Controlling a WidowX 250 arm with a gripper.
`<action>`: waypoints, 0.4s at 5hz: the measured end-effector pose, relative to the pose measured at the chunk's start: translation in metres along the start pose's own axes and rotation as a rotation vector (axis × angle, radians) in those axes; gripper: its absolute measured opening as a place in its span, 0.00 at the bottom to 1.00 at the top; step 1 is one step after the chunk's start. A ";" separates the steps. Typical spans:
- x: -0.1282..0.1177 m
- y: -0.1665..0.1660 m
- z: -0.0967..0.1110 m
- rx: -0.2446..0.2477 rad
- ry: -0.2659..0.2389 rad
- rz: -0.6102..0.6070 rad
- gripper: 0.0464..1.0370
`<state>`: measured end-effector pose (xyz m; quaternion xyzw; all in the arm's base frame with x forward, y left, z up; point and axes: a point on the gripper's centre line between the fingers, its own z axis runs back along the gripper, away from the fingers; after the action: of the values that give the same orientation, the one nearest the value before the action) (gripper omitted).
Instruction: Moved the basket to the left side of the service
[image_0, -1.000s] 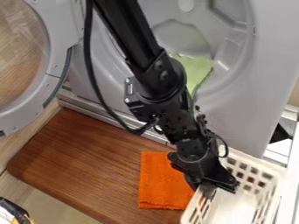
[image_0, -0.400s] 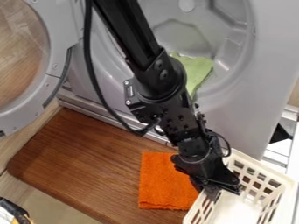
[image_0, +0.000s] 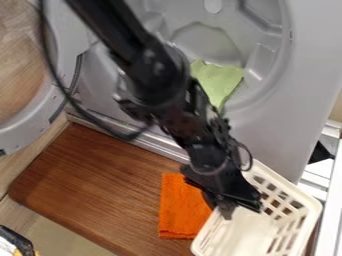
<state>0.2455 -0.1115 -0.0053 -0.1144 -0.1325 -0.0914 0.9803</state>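
Both the white basket (image_0: 304, 194) and your pincer (image_0: 240, 207) have slid left in the view since the earlier frame. You have the pincer over the basket's upper-left side, clamped on the rim; the basket spreads out below and right of it. Just left of the pincer you have the orange cloth (image_0: 177, 210), lying on the wooden board (image_0: 100, 185). Above the pincer, beyond the board, your green cloth (image_0: 217, 82) lies inside the grey drum (image_0: 204, 42), with the round door (image_0: 33, 120) open at upper left
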 end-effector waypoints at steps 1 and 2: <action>-0.002 0.024 0.026 0.020 -0.031 0.055 0.05; -0.014 0.048 0.042 0.038 -0.040 0.124 0.05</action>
<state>0.2321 -0.0532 0.0209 -0.1056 -0.1462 -0.0255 0.9833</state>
